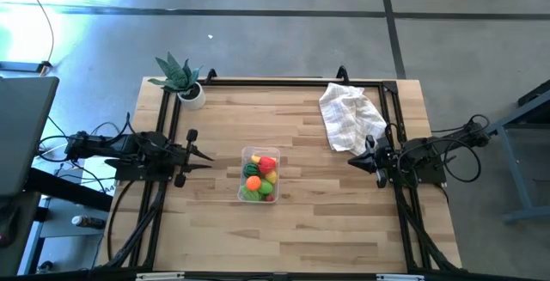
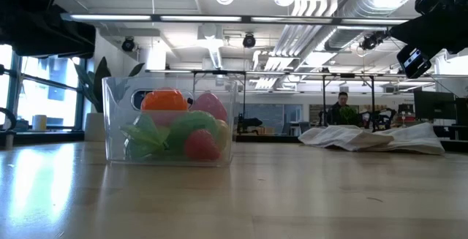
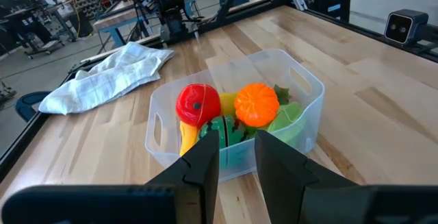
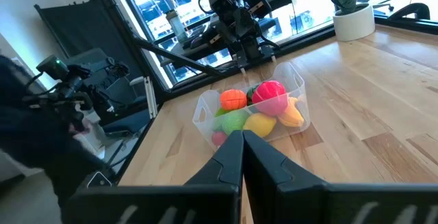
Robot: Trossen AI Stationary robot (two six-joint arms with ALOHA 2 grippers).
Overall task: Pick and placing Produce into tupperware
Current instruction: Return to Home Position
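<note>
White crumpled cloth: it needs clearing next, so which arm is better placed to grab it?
Right, likely. The right gripper sits just beside the white crumpled cloth; the left gripper is beyond the clear plastic tub.

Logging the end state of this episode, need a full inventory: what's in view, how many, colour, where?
tupperware: one, clear, middle of the table
produce: a pile, exact count cannot be told; orange, red, yellow and green pieces; all inside the tupperware, none loose on the table
cloth: one, white, crumpled, far right part of the table
potted plant: one, green leaves in a white pot, far left corner
table: one, light wood with a black frame
person: one, dark top, far back in the room in the low view
left gripper: open, empty, at the table's left edge, apart from the tupperware
right gripper: shut, empty, at the table's right edge, beside the cloth
</note>
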